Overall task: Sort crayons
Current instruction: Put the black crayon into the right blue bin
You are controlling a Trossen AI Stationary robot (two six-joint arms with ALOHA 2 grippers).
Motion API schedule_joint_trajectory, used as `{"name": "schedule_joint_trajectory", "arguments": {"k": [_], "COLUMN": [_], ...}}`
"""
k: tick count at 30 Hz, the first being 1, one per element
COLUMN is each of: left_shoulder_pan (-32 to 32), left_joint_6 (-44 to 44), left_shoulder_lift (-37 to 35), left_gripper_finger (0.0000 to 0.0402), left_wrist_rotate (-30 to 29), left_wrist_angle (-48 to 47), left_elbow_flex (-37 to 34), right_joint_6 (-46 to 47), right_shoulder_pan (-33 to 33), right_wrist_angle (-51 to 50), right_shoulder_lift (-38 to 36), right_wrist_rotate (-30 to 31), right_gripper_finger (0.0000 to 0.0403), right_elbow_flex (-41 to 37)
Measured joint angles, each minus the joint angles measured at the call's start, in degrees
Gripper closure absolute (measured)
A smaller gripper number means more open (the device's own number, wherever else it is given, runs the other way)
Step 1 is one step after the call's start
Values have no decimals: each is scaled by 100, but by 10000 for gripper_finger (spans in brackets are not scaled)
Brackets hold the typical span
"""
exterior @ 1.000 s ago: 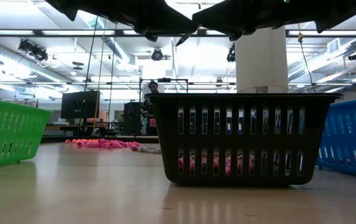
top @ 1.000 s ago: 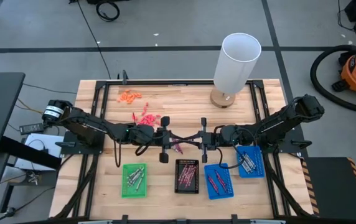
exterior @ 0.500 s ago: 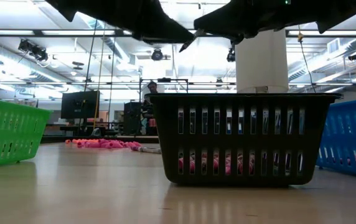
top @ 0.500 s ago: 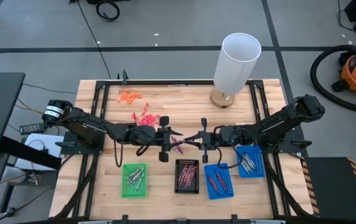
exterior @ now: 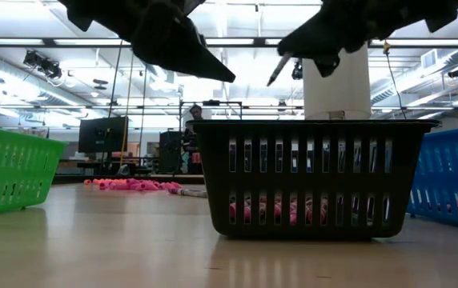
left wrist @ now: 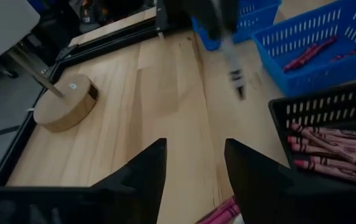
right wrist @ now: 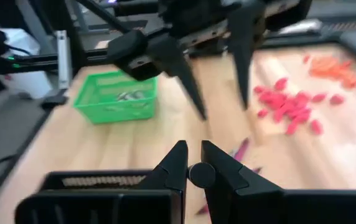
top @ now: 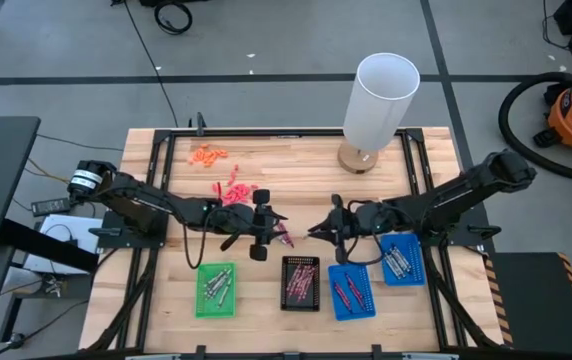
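Below me, four small slotted plastic trays line the wooden table's (top: 296, 165) near edge: the green tray (top: 215, 289) leftmost, the black tray (top: 301, 283) next, two blue trays (top: 352, 291) rightmost, crayons (top: 300, 280) in each.

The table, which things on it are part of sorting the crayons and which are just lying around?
Part of the job:
- right gripper, shut on a crayon
- left gripper, open
- loose crayons on the table
- green tray, black tray, two blue trays

Just lying about:
- white tube on its round wooden base
- orange bits
- pink bits
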Motion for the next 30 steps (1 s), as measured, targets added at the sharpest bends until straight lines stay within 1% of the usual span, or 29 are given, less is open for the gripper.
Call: {"name": "schedule_joint_trajectory", "arguments": {"k": [13, 19, 22, 24, 26, 30], "left_shoulder_pan": [304, 416, 459, 490, 530, 571], "left_joint_6": [9, 105, 205, 222, 300, 414], "left_shoulder_lift": [0, 0, 0, 0, 0, 0], "left_gripper_finger": [228, 228, 228, 228, 228, 228], "left_wrist_rotate": [8, 28, 141, 300, 453, 485], "left_wrist_angle": [-13, -12, -10, -9, -8, -8], "left_elbow_flex": [0, 0, 0, 0, 0, 0], "right_joint_6": [2431, 3726, 4427, 4928, 5426, 6151], "right_shoulder_pan": [476, 757, 979, 1155, 1356, 1776], "right_wrist_angle": [-1814, -2514, -2925, -3246, -3531, -3823], "right_shoulder_lift": [-967, -1306, -1344, -1340, -1340, -1360], "right_wrist_rotate": [-860, -1740, -2181, -2368, -2438, -2393], "right_gripper_finger": [360, 359, 359, 359, 359, 359], "right_elbow_flex": [-2, -2, -2, -2, -2, -2]}}
